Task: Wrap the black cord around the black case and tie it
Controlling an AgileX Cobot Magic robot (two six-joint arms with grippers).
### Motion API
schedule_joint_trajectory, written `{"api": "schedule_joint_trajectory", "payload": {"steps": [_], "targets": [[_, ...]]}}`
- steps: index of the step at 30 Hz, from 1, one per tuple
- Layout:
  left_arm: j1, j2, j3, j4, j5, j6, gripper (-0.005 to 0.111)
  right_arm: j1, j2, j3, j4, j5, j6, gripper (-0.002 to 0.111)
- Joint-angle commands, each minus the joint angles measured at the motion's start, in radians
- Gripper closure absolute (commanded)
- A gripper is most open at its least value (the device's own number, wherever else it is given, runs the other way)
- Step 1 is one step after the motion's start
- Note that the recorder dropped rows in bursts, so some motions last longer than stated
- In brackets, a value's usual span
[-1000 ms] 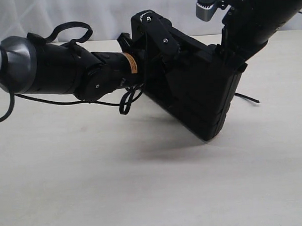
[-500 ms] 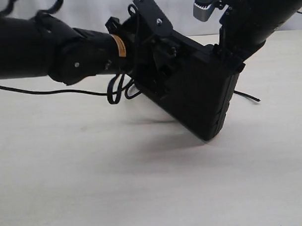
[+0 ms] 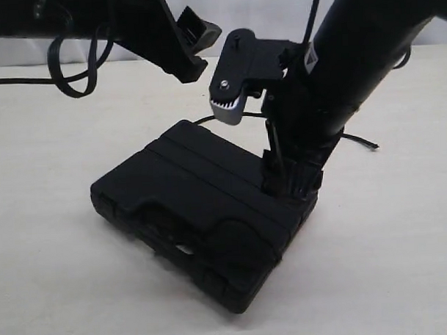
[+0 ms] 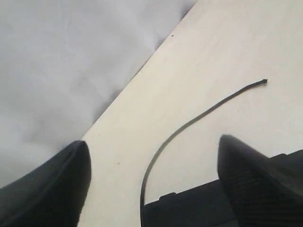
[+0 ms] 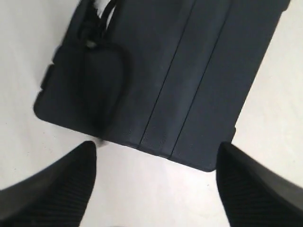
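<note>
The black case [image 3: 199,205] lies flat on the table with its handle cut-out facing the front; it also shows in the right wrist view as the black case [image 5: 189,71]. A black cord [image 4: 189,125] comes out from under the case's far edge and curves across the table to a free tip. Its other stretch shows right of the case, the black cord [image 3: 358,141]. My left gripper [image 3: 196,47] hangs open above the table behind the case, nothing between its fingers. My right gripper [image 3: 286,176] stands open at the case's far right edge, holding nothing.
A loop of the left arm's own black cable [image 3: 73,81] hangs at the back left. The light wooden table [image 3: 58,276] ends at the back against a white backdrop [image 4: 71,56].
The case was held tilted up off the table; now it lies flat. My left gripper has opened and lifted away to the back left. The right arm has moved sideways over the case's far edge.
</note>
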Motion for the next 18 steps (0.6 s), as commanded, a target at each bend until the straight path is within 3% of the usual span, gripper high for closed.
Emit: {"api": "schedule_joint_trajectory", "payload": {"steps": [1,5,8,14,18], "targets": [[0.002,-0.012,0.0,-0.008,0.114,-0.024,0.037,0.04,-0.01,0.002,-0.201,-0.066,0.266,0.041],[-0.007,-0.012,0.013,-0.025,0.307,-0.015,0.037,-0.012,-0.01,-0.026,-0.314,-0.03,0.483,0.041],[-0.036,0.007,0.07,-0.087,0.346,0.133,0.037,-0.114,-0.01,-0.043,-0.318,-0.048,0.618,0.041],[-0.159,0.136,0.157,-0.413,0.272,0.673,0.037,-0.338,-0.01,-0.045,-0.253,-0.083,0.705,0.041],[-0.199,0.239,0.161,-0.408,0.174,0.72,0.037,-0.401,-0.01,-0.045,-0.133,-0.128,0.654,0.041]]}}
